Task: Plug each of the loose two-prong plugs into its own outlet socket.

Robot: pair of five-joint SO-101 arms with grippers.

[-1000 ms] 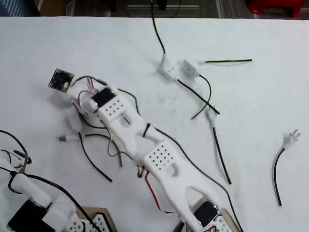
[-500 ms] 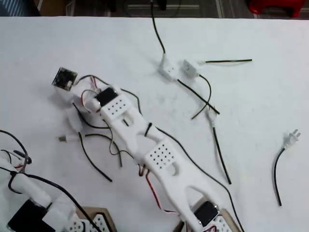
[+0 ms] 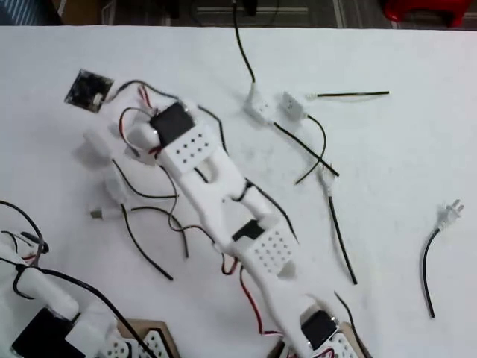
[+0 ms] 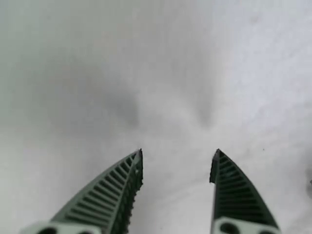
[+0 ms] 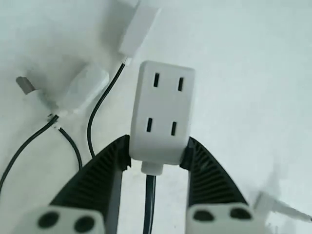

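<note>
Socket block [image 5: 163,114] is pinched only at its cord end by right gripper [image 5: 155,148], so it may be levered loose; left gripper [image 4: 176,161] is spread, empty.

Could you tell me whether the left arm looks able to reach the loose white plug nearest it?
Probably yes: the open left gripper hovers over bare table, and the white two-prong plug lies uncovered nearby.

loose plug [image 3: 449,214] x3 | white outlet block [image 5: 161,114] x5 | arm [image 3: 223,194] x2
</note>
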